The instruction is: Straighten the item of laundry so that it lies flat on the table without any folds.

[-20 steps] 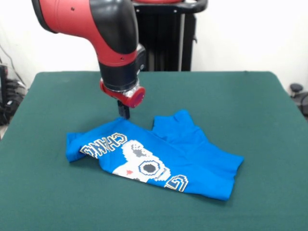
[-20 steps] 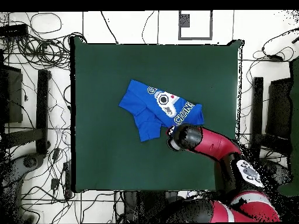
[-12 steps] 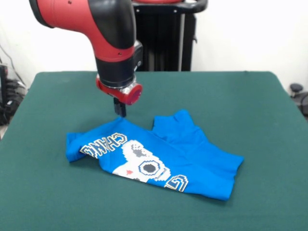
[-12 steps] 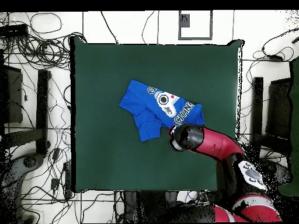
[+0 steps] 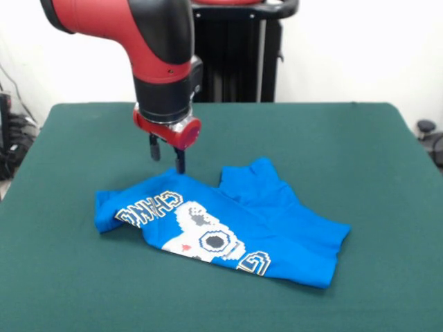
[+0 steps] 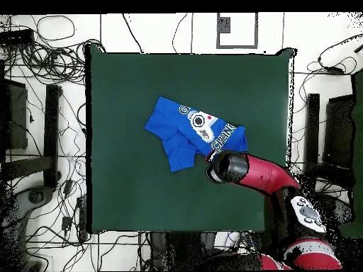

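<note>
The blue T-shirt (image 5: 225,225) lies just where it lay a second ago, rumpled near the middle of the green table (image 5: 360,145), with no fold moved. What has changed is above it: the gripper (image 5: 166,155), which a second ago showed as a single dark stub low against the shirt's far edge, has risen a little and drifted left in the front view, and now its two dark fingers (image 5: 180,160) stand visibly apart with nothing between them, hanging just above the cloth's far edge beside the lettering. The shirt is graphic side up, the white, black and yellow pixel picture running across its near part, with block letters at either end. Its left end in the front view is bunched and folded under in a thick roll; a sleeve or flap is doubled over at the far side, making a raised peak; the right part spreads flatter toward a corner. From overhead the shirt (image 6: 186,132) sits slantwise, well clear of every table edge, and the red arm (image 6: 259,177) reaches in to its lettered end.
</note>
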Action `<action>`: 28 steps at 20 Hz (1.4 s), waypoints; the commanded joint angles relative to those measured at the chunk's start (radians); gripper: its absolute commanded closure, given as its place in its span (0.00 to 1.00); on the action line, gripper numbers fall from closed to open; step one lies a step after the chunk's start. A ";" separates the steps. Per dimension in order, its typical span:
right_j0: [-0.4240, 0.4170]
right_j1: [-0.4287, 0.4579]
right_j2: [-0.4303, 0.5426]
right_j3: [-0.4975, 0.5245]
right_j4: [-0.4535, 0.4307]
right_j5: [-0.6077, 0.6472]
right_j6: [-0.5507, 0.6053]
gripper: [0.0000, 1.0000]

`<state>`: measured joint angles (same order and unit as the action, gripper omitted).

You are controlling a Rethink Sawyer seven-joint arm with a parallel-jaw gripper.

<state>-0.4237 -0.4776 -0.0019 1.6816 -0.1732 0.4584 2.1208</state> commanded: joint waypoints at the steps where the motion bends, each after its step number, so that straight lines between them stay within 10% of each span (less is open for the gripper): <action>1: 0.003 0.037 0.089 0.020 -0.049 -0.075 0.005 0.00; 28: -0.008 0.055 0.090 0.076 -0.015 -0.106 0.049 0.00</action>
<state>-0.4287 -0.4733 -0.0018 1.6860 -0.1788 0.3679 2.1208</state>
